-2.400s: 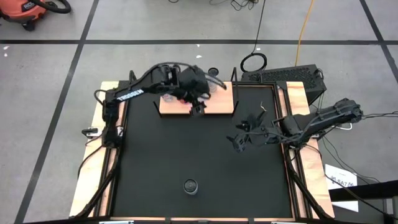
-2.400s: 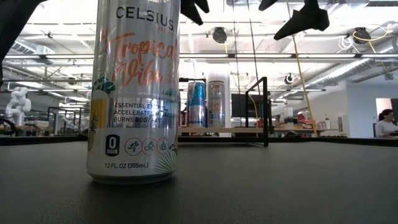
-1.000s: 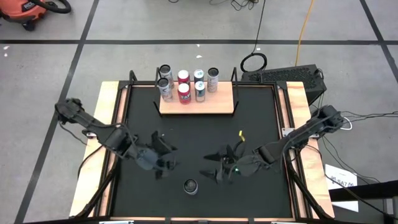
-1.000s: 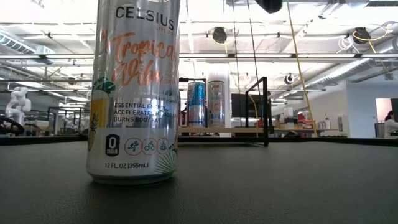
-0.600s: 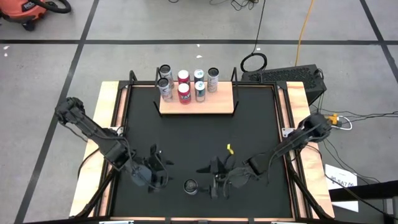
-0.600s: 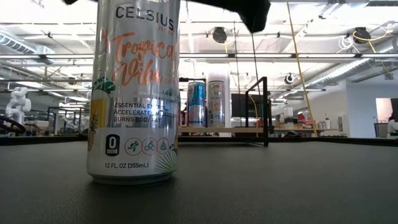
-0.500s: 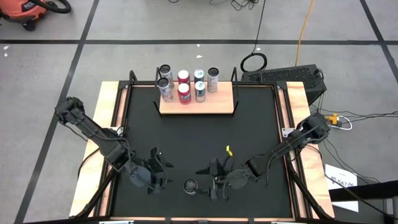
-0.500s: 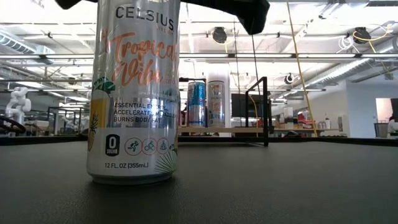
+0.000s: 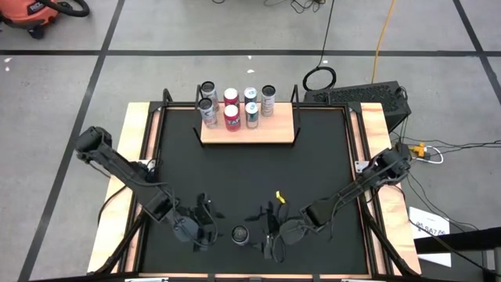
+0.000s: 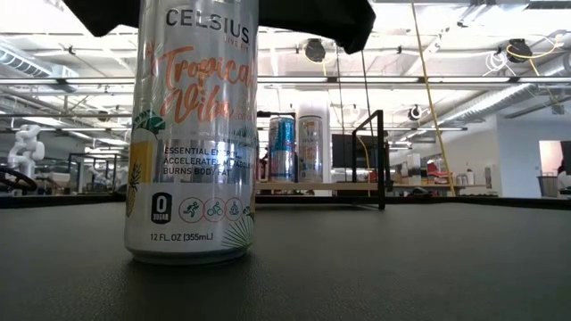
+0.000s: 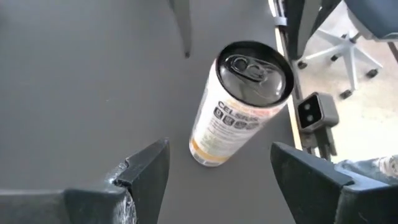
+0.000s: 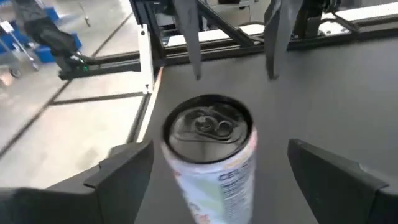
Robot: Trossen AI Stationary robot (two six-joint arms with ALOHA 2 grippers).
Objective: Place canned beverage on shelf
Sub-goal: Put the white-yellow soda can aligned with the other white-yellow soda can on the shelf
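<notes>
The canned beverage [image 9: 239, 233], a white Celsius can, stands upright on its base on the black mat near the table's near edge. It fills the left of the low view [image 10: 192, 134]. My left gripper [image 9: 210, 223] is open just to the can's left, and its wrist view looks down at the can [image 11: 239, 106]. My right gripper [image 9: 264, 232] is open just to the can's right, with the can [image 12: 211, 155] ahead between its fingers. Neither touches it. The shelf [image 9: 274, 135], a wooden board at the far middle, carries several cans.
The black mat [image 9: 250, 172] covers the table inside wooden borders and black frame rails [image 9: 356, 168]. The shelf's black posts [image 10: 382, 160] stand at its ends. A small camera block [image 11: 317, 112] sits at the near edge beside the can. Bare mat lies between can and shelf.
Both grippers have come down and moved toward the table's near edge, closing on the can from its left and right. My right gripper has also rolled about its own line. Both stay open. The can has not moved.
</notes>
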